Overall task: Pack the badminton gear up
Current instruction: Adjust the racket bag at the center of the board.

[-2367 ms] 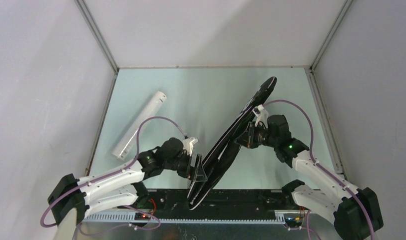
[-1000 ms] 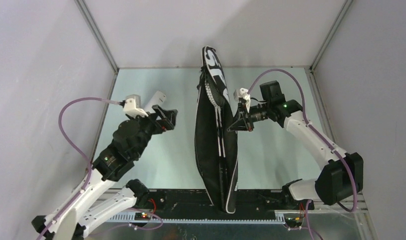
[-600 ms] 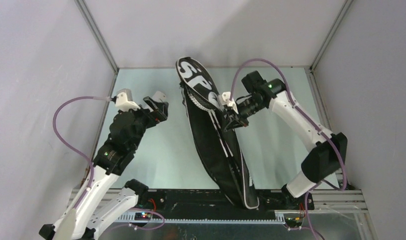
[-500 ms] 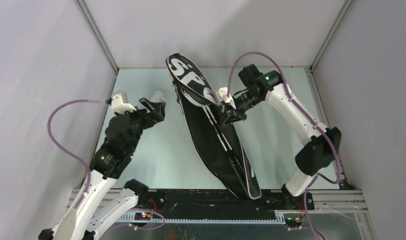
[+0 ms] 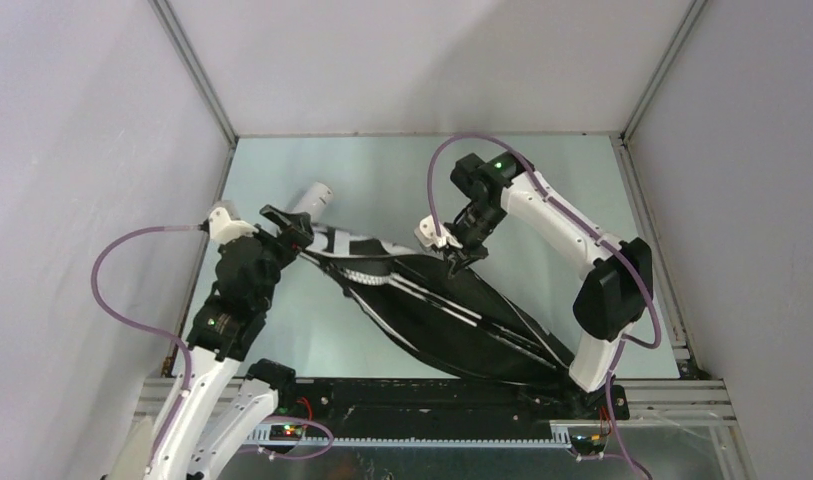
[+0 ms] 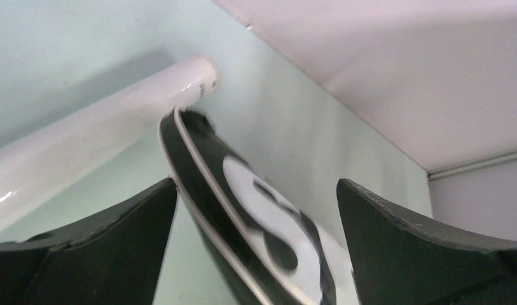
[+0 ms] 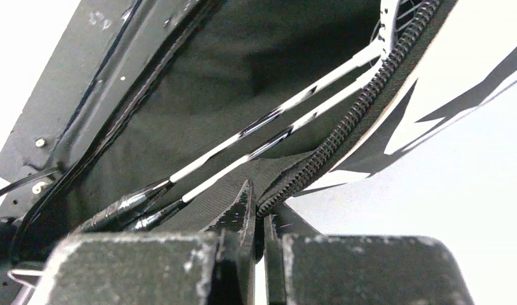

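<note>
The black bag (image 5: pixel 452 310) with white lettering lies slanted across the table, head at the left, narrow end at the near right. It is unzipped, and two racket shafts (image 7: pixel 275 136) show inside it. My right gripper (image 5: pixel 454 256) is shut on the bag's zipper edge (image 7: pixel 319 159) and also shows in the right wrist view (image 7: pixel 259 203). My left gripper (image 5: pixel 285 226) is open with the bag's head (image 6: pixel 268 222) between its fingers (image 6: pixel 90 254), not touching. The white tube (image 5: pixel 312 198) lies just behind it and also shows in the left wrist view (image 6: pixel 84 136). No shuttlecocks are in view.
The pale green table (image 5: pixel 572 200) is walled by grey panels at the left, back and right. A black rail (image 5: pixel 412 400) runs along the near edge, and the bag's narrow end reaches it.
The bag has swung from standing nearly upright to lying low and slanted, its head now at the left. My right gripper turned with it, staying almost in place. My left gripper has come round the bag's head.
</note>
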Robot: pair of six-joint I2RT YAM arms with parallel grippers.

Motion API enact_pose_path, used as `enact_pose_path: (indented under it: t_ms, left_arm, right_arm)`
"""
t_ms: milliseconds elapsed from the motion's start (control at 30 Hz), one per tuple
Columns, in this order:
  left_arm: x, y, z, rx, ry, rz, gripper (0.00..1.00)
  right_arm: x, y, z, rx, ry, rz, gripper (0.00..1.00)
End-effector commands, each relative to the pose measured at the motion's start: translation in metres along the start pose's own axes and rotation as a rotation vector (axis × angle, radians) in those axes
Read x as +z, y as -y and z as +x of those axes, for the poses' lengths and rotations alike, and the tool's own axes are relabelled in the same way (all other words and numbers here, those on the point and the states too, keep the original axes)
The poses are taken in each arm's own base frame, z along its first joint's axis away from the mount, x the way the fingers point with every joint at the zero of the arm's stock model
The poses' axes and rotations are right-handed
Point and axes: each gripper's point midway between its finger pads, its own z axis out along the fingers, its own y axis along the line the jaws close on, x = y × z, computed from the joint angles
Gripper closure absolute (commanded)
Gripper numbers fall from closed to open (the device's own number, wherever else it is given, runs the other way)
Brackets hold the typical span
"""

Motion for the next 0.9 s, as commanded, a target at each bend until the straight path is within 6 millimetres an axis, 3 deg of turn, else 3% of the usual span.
enact_pose_path:
  t_ms: [0, 133, 500, 700, 767, 833, 867]
  left_arm:
    - [0.018, -0.018, 0.023, -0.121, -0.042, -0.041, 0.00]
    - [0.027, -0.027, 0.051, -0.149, -0.132, -0.054, 0.00]
    - [0.017, -0.051, 0.110, -0.194, -0.288, -0.068, 0.05]
    - [0.023, -0.065, 0.123, -0.166, -0.310, -0.122, 0.25]
    - [0.023, -0.068, 0.123, -0.159, -0.306, -0.132, 0.36]
    - [0.023, -0.072, 0.123, -0.151, -0.297, -0.147, 0.51]
    - [0.023, -0.073, 0.121, -0.147, -0.289, -0.153, 0.68]
  right_arm:
    - [0.010, -0.003, 0.000, -0.091, 0.064, -0.006, 1.00]
    - [0.015, -0.003, -0.001, -0.092, 0.102, -0.001, 1.00]
    - [0.021, -0.001, 0.006, -0.096, 0.088, 0.044, 1.00]
    - [0.023, -0.011, 0.005, -0.129, 0.098, 0.035, 1.00]
    - [0.024, -0.014, 0.006, -0.130, 0.099, 0.031, 1.00]
    - [0.025, -0.016, 0.007, -0.129, 0.097, 0.027, 1.00]
    - [0.026, -0.015, 0.008, -0.126, 0.096, 0.033, 1.00]
